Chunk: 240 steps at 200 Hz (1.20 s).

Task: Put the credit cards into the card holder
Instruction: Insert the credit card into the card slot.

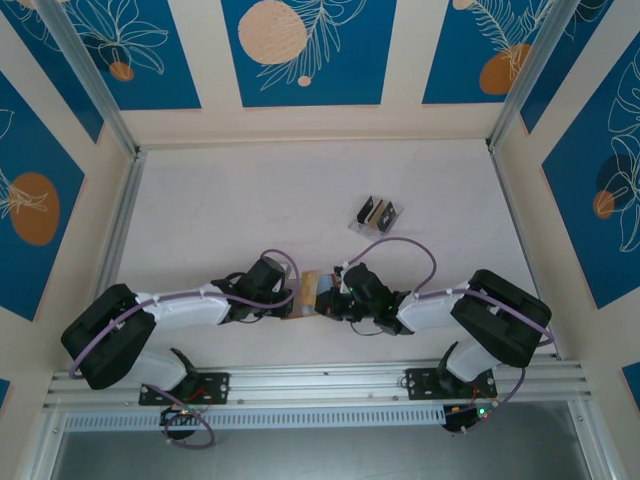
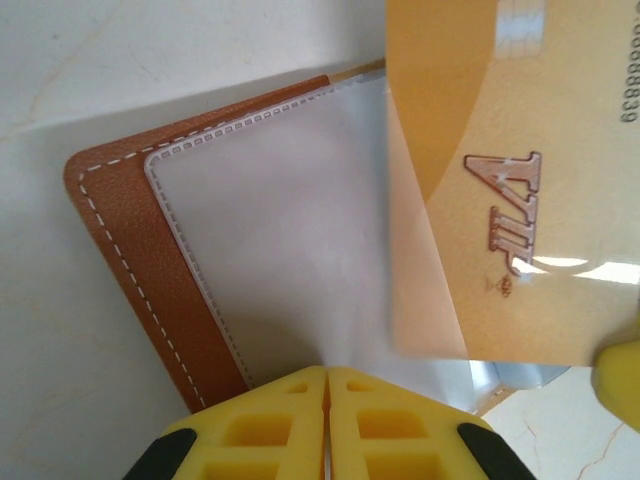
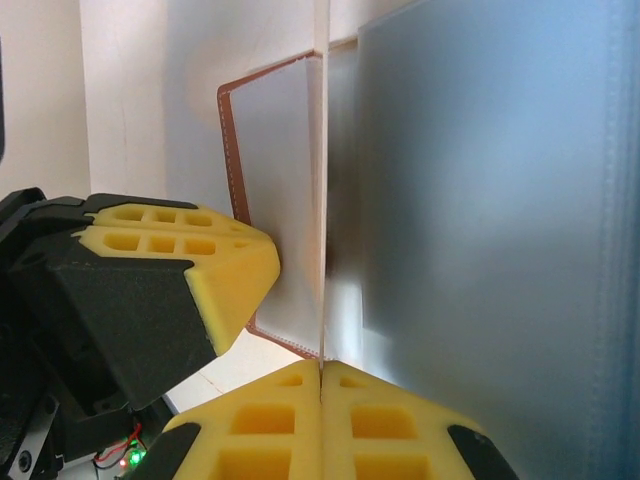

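**Gold VIP card held at the open holder**

The card holder [image 1: 303,298] is lying open on the table [image 1: 230,200] close to its near edge, about midway between left and right, where the 2 grippers are meeting. The left gripper [image 2: 327,388] is pinching the holder's clear sleeve [image 2: 280,230], fingers closed. The right gripper [image 3: 320,372] is clamping the gold card [image 2: 520,130], which is appearing edge-on to its own camera. The left wrist view is showing the card's face. "VIP" in bronze letters is running along its long axis, roughly parallel to the holder's stitched edge (the frame is cropping a digit string). A clear tray [image 1: 375,213] is sitting farther back, to the right.
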### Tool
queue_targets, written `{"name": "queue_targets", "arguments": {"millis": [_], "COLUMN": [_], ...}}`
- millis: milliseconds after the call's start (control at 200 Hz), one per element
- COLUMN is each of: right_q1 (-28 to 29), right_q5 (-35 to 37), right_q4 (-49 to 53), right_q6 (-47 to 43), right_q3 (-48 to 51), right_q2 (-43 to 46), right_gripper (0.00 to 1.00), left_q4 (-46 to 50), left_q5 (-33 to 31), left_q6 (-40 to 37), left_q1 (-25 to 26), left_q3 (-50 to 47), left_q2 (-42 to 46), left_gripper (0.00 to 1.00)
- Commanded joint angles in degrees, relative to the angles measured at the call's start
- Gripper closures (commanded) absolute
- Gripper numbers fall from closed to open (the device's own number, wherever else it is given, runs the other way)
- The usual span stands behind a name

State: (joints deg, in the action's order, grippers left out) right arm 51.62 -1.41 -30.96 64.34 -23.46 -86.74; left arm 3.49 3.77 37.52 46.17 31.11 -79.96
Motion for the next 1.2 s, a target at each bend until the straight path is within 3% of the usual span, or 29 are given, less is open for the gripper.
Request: {"name": "queue_targets", "arguments": {"millis": [0, 390, 825, 1195], "right_q1": [-0.2, -0.61, -6.56, -6.72], "right_q5": [-2.24, -5.54, -16.52, -17.98], "right_q4": [-2.54, 5.39, 20.62, 28.76], "right_q6": [0.7, -2.57, -10.42, -15.39], "right_q3": [-0.54, -1.81, -11.07, -16.26], "right_q2": [-1.78, -2.21, -7.48, -9.59], "right_gripper": [1.0, 1.0, 1.0, 1.0], "left_q4": [1.21, 1.65, 1.35, 1.57], "left_q5": [-1.4, -1.66, -1.66, -1.92], "left_q6": [-0.36, -0.77, -1.13, -1.82], "left_q1": [-0.3, -0.34, -0.31, -0.32], "left_q3": [-1.05, -0.79, -1.06, -0.62], "left_q2": [0.59, 1.04, 1.17, 0.64], "left_gripper": [0.92, 0.92, 0.92, 0.91]}}
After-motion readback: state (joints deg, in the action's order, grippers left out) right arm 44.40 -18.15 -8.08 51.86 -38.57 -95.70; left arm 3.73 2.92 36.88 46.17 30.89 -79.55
